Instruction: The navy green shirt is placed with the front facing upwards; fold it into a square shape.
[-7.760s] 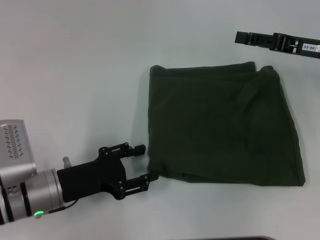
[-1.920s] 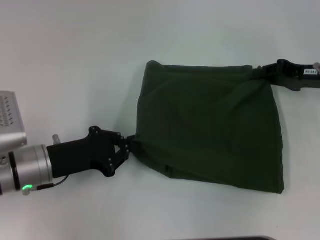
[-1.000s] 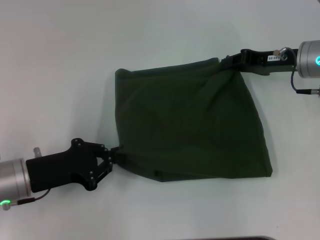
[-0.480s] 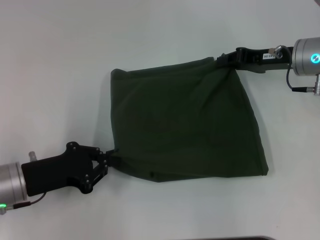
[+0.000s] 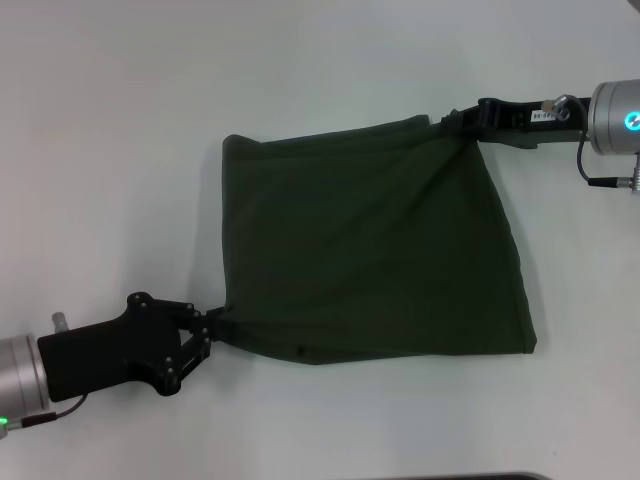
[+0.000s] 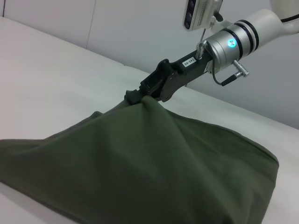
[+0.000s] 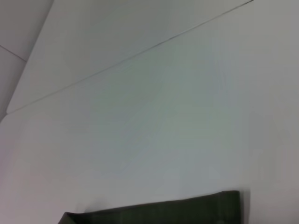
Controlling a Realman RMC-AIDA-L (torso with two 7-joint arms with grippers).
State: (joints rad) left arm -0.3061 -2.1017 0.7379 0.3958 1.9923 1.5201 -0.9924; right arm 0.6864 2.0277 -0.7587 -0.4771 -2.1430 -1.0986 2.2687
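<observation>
A white tabletop carries the navy green shirt, already folded into a rough four-sided shape with its plain green side up and no print showing. The left pincer, black and mounted on a silver wrist, sits at the near left corner of the cloth, its fingers closed tight on that corner so the fabric bunches into a small point between them. The rest of the shirt spreads away from this pincer, up and to the right. The right pincer, also black with a small white label on its body and a silver wrist lit by a blue-green light, is clamped on the far right corner of the shirt; the cloth lies below it and to its left. In the left wrist view the right pincer lifts its corner into a raised peak, with the shirt sloping down from it toward the camera. The right wrist view shows mostly bare tabletop and a thin strip of the shirt's edge. The near right corner, well apart from both pincers, lies flat and unheld
</observation>
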